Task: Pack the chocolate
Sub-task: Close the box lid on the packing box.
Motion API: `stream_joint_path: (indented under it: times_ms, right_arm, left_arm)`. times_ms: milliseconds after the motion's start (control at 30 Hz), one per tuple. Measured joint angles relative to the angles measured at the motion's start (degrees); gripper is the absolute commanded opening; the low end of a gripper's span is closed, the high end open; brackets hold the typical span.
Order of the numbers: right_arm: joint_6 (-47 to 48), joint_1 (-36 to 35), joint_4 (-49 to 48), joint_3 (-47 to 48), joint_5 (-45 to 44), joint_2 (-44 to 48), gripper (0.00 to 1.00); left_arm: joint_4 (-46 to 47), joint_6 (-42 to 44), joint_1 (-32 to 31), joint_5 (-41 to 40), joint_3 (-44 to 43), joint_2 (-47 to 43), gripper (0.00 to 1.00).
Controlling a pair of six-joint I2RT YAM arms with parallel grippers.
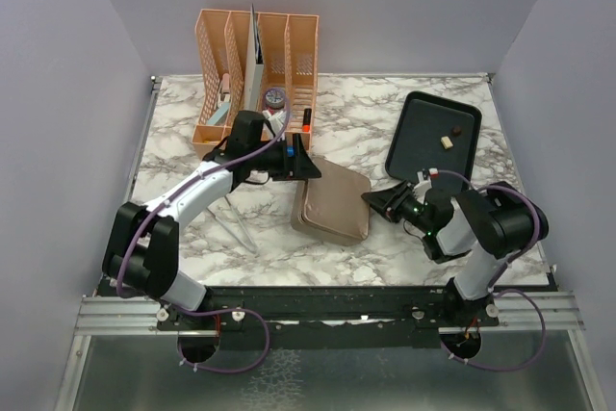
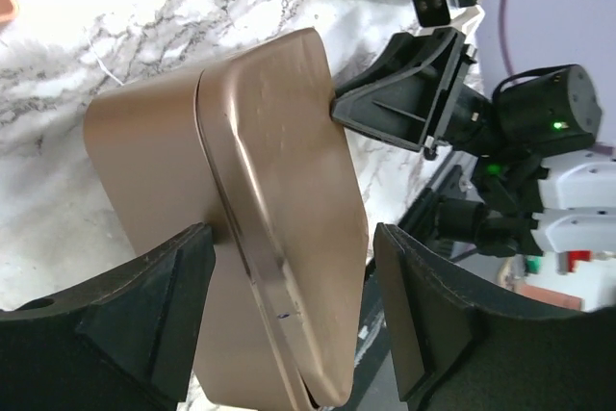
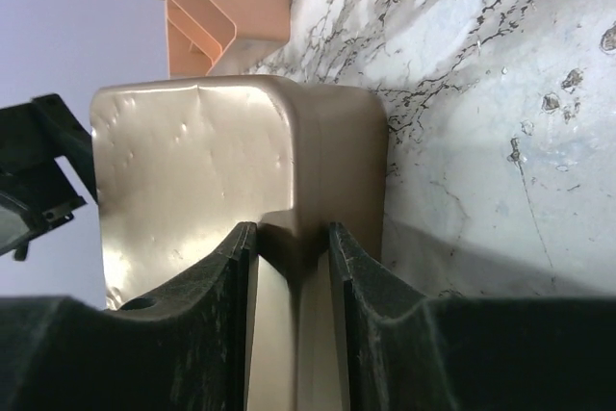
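Chocolate (image 1: 452, 136) is showing as only two small pieces, both lying loose in the black tray (image 1: 414, 156) at the far right of the table (image 1: 356, 113): a dark brown piece (image 1: 458, 129) and a cream piece (image 1: 446, 141) just beside it. Neither is touching the tray wall.

Gold tin (image 1: 332, 201) is sitting mid-table with its lid on, well apart from both pieces. Its inside is hidden. In the top view the lid is looking slightly offset from the base.

Right tool (image 3: 289, 230) is gripping the tin's near-right edge, both fingers pressing against the metal. Left tool (image 2: 294, 238) is straddling the opposite side with its jaws spread and not clamping; a thin dark gap is showing at one finger.

Orange desk organizer (image 1: 255, 45) is standing at the back left, holding an upright grey board (image 1: 256, 55) and a round greyish thing (image 1: 274, 97). Its other contents are too small to identify. The left arm is covering part of its front.
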State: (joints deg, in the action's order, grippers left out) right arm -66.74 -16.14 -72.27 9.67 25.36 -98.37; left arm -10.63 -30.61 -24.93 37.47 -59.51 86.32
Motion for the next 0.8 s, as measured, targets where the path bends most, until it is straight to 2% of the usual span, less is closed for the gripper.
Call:
stream_joint_path:
  times_ms: [133,300,467,667,800]
  right_arm:
    - [-1.25,0.00,-5.57,-0.48,0.20,-3.50,0.17]
    - [-2.40,0.24,-10.67,-1.31,0.15,-6.45,0.17]
    - [-3.56,0.52,-13.64,-1.86,0.11,-8.31,0.17]
    - [-4.17,0.70,-14.29,-2.12,0.22,-8.74,0.20]
    - [-4.17,0.07,-13.27,-1.92,1.53,-8.46,0.20]
  left_arm:
    - [4.57,-3.85,2.12,3.52,4.81,-1.44,0.72]
    - [6.23,-6.16,2.47,5.60,5.55,-2.16,0.71]
    - [12.66,-10.62,2.62,7.43,8.02,-3.06,0.61]
    - [22.34,-21.42,2.84,9.73,11.23,-4.31,0.51]
    - [25.40,-26.73,1.97,10.95,11.28,-5.46,0.50]
